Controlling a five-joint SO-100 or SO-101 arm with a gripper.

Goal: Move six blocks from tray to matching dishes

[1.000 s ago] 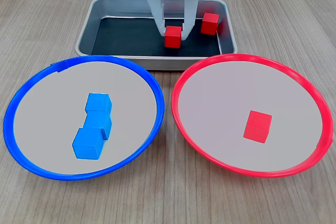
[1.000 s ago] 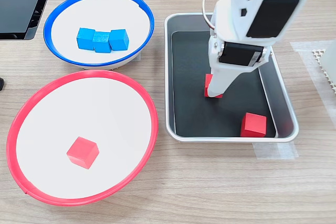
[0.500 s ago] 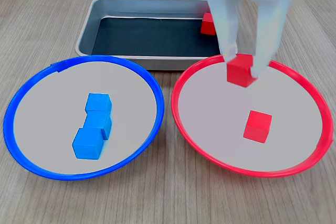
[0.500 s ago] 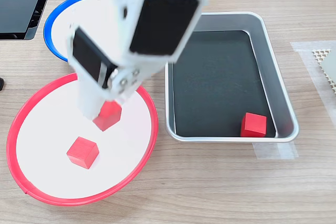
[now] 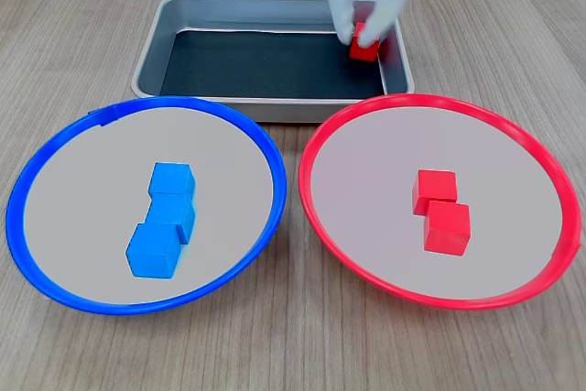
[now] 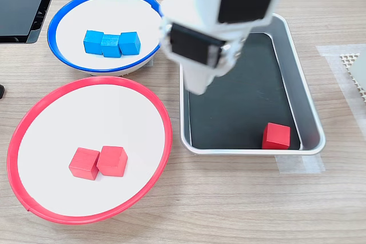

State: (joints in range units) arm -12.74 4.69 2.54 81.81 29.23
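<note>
Tool (image 5: 368, 32) hung blurred above the tray (image 6: 306, 115), fingers spread, gripping nothing. One red block (image 6: 276, 136) lay in the tray's far corner at the red dish's end. Two red blocks (image 6: 98, 162) sat touching in the red dish; three blue blocks (image 6: 111, 43) in a row in the blue dish (image 6: 57, 24).

First exterior view low, facing the arm, second exterior view overhead, sideways, both showing dishes (image 5: 275, 180) (image 6: 163, 27) and tray (image 5: 151, 52) (image 6: 309, 112).
</note>
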